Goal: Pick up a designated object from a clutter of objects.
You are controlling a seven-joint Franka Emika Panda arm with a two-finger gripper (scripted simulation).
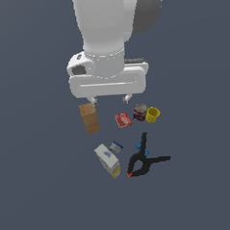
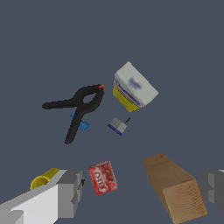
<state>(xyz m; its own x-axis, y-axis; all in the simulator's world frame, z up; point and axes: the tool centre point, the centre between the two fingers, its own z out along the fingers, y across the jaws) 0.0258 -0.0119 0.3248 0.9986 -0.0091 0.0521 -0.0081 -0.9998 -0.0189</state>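
The designated object, a white carton with yellow edges and blue-purple markings (image 1: 107, 160) (image 2: 133, 87), lies on the floor at the front of the clutter. My gripper (image 1: 109, 99) (image 2: 142, 192) hangs open above the back of the clutter, over the gap between the brown box and the red box, with nothing between its fingers. It is well apart from the carton. In the wrist view one grey finger (image 2: 69, 193) shows beside the red box and the other (image 2: 215, 189) at the frame's edge.
A brown box (image 1: 89, 117) (image 2: 176, 188), small red box (image 1: 123, 119) (image 2: 102, 177), printed can (image 1: 140, 112), yellow mug (image 1: 153, 114) (image 2: 43, 180), black clamp (image 1: 144, 158) (image 2: 78, 106) and tiny grey block (image 1: 116, 146) (image 2: 117, 125) lie around the carton on the dark floor.
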